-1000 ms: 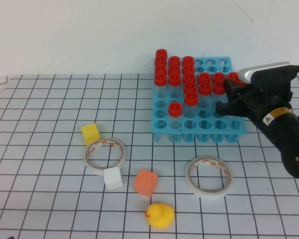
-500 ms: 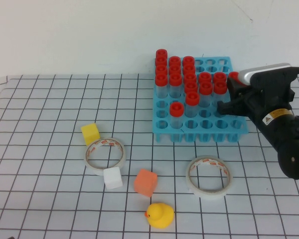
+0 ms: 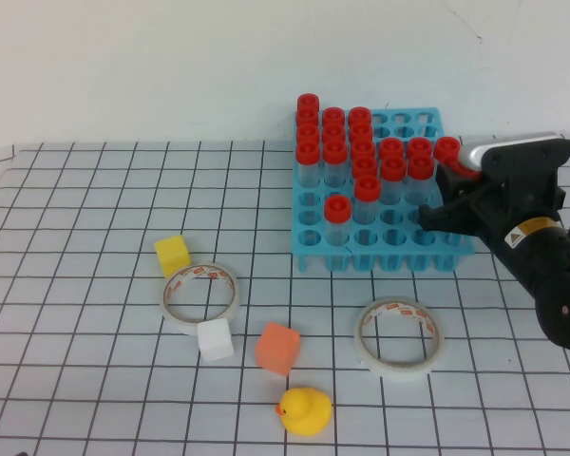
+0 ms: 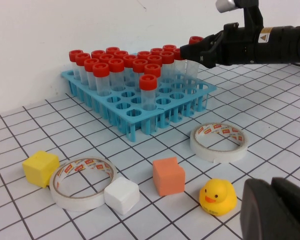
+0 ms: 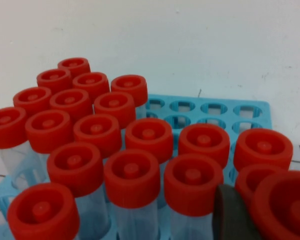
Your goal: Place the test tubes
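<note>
A blue test tube rack (image 3: 381, 257) stands at the back right of the table, with several red-capped tubes (image 3: 334, 149) upright in its left and middle holes. My right gripper (image 3: 443, 203) hovers at the rack's right edge, shut on a red-capped test tube (image 3: 447, 149) that it holds upright. In the right wrist view that tube's cap (image 5: 286, 210) sits beside a dark finger (image 5: 231, 216), close to the rack's other caps (image 5: 192, 183). The left wrist view shows my left gripper (image 4: 274, 211) shut and empty, at the table's near left corner, away from the yellow duck (image 4: 217, 197).
Two tape rolls (image 3: 200, 294) (image 3: 398, 335) lie in front of the rack. A yellow cube (image 3: 172, 255), a white cube (image 3: 215, 339), an orange cube (image 3: 278, 348) and the duck (image 3: 304, 410) sit on the gridded table. A white wall stands just behind the rack.
My right gripper has shifted a little to the right and nearer with the tube. The rack has slid slightly to the right. The left arm has stayed put.
</note>
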Robot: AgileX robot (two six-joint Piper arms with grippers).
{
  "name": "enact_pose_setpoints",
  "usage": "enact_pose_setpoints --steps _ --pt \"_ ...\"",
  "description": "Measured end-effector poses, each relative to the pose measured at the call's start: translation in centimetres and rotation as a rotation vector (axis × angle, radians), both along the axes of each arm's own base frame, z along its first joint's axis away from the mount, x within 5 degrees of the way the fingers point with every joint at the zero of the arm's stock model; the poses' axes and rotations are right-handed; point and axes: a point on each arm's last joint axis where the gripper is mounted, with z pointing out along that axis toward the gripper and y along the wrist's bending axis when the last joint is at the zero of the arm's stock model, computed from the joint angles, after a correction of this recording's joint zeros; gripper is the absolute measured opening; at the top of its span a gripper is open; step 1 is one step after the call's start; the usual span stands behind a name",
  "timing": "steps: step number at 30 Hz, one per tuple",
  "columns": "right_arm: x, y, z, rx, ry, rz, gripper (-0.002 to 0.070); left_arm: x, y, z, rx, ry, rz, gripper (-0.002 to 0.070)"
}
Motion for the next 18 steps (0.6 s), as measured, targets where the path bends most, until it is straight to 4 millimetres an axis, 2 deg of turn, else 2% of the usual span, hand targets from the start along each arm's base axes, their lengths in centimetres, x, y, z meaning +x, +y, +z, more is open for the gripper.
enact_pose_setpoints --steps 10,12,15,18 --pt "-0.03 0.07 -0.05 -0.005 0.003 0.009 0.0274 0.0 0.0 -0.02 0.001 0.002 0.0 -0.0001" --pt "-0.04 0.08 -0.05 -0.004 0.004 0.01 0.0316 0.0 0.0 -0.02 0.001 0.002 0.0 -0.0001" --pt "-0.04 0.08 -0.07 0.013 0.009 0.007 0.0426 0.0 0.0 -0.02 0.001 0.002 0.0 -0.0001" --pt "-0.08 0.07 -0.07 0.022 0.014 0.006 0.047 0.0 0.0 -0.02 0.001 0.002 0.0 -0.0001"
